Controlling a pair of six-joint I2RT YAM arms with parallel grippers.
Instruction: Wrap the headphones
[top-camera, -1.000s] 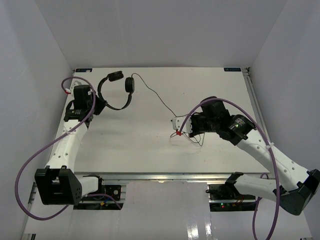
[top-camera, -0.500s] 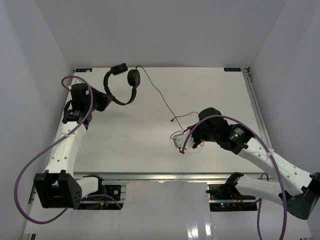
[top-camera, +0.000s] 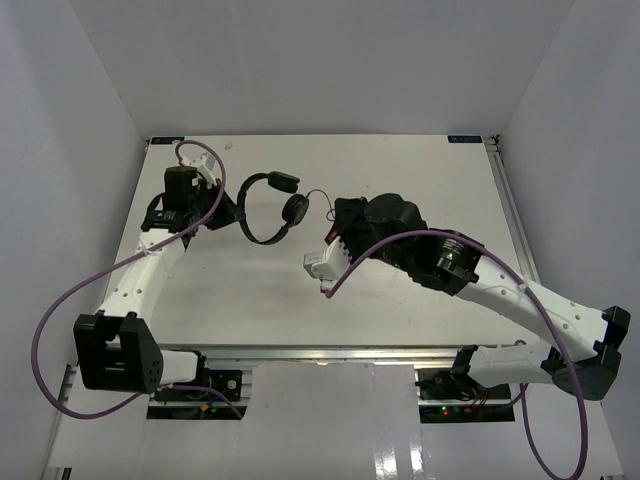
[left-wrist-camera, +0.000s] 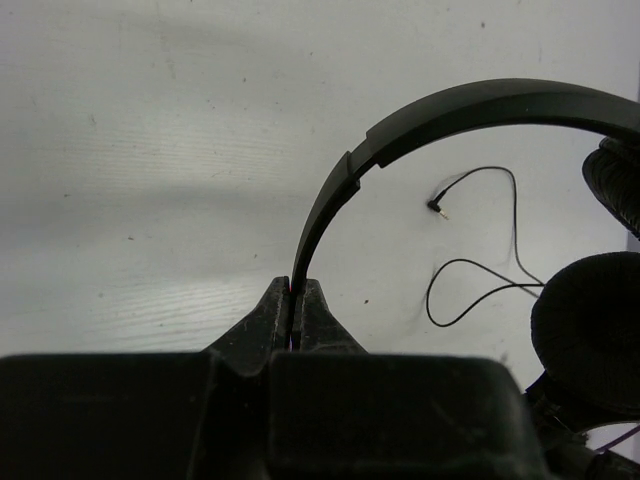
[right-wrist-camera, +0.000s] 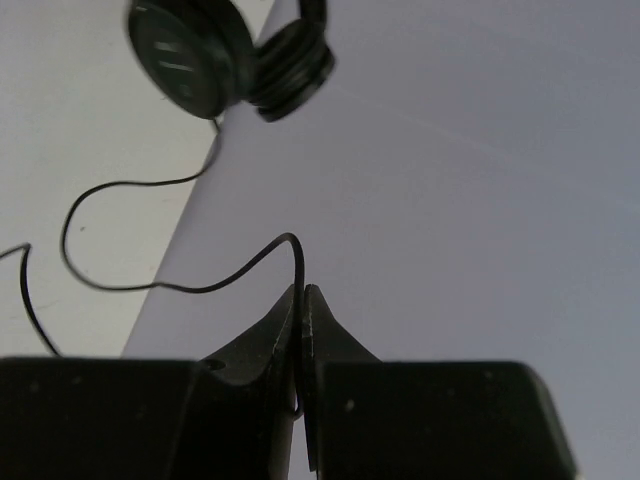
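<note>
The black headphones (top-camera: 268, 228) hang above the table left of centre, held by the thin headband (left-wrist-camera: 480, 105). My left gripper (left-wrist-camera: 297, 292) is shut on the headband's middle; in the top view it (top-camera: 230, 207) is just left of the band. The two padded earcups (top-camera: 295, 208) point toward the right arm and show in the left wrist view (left-wrist-camera: 590, 330). My right gripper (right-wrist-camera: 301, 292) is shut on the thin black cord (right-wrist-camera: 150, 285), close to the right of the earcups (top-camera: 336, 212). The cord loops down to its plug (left-wrist-camera: 437, 207).
The white table (top-camera: 250, 300) is boxed in by grey walls at the back and on both sides. Purple arm cables (top-camera: 60, 310) loop beside each arm. A metal rail (top-camera: 330, 352) runs along the near edge.
The left gripper has carried the headphones from the far left corner toward the middle. The right arm has swung left and farther back with the cord, ending close to the earcups.
</note>
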